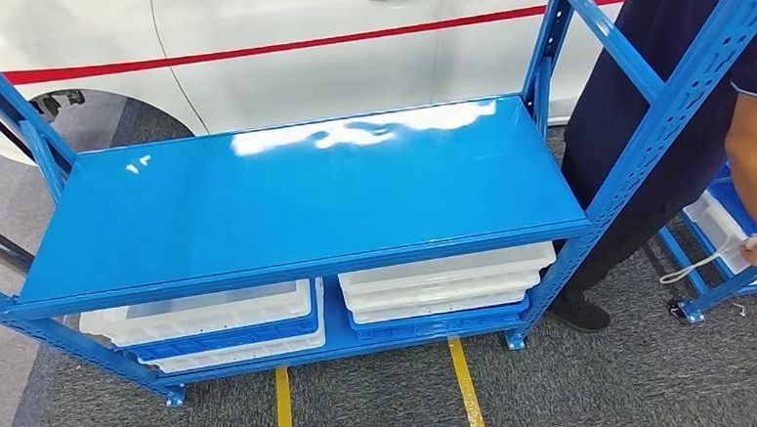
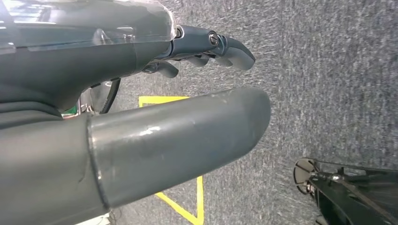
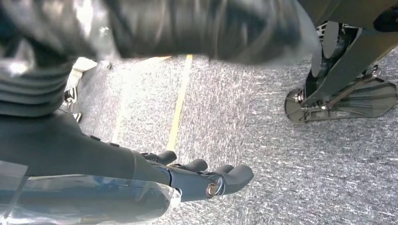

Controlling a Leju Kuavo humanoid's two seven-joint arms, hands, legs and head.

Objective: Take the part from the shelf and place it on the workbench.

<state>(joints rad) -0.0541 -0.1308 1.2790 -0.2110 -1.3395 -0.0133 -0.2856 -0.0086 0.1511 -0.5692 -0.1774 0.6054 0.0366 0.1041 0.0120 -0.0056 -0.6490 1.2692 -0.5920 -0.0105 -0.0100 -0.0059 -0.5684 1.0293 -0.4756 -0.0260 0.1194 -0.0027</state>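
the blue painted metal shelf (image 1: 295, 193) looked smooth and glossy, throwing back bright reflections. the white plastic trays (image 1: 446, 274) below had a dull sheen. the grey carpet floor (image 1: 598, 378) looked rough and matt, and the left hand (image 2: 187, 112) had smooth, matt grey plastic.

A big blue shelf (image 1: 295, 193) stands on the grey floor (image 1: 579, 389). Its top board is shiny and bare. On the low board sit white trays (image 1: 447, 280) stacked on blue trays (image 1: 229, 337). Yellow lines (image 1: 465, 385) run across the floor.
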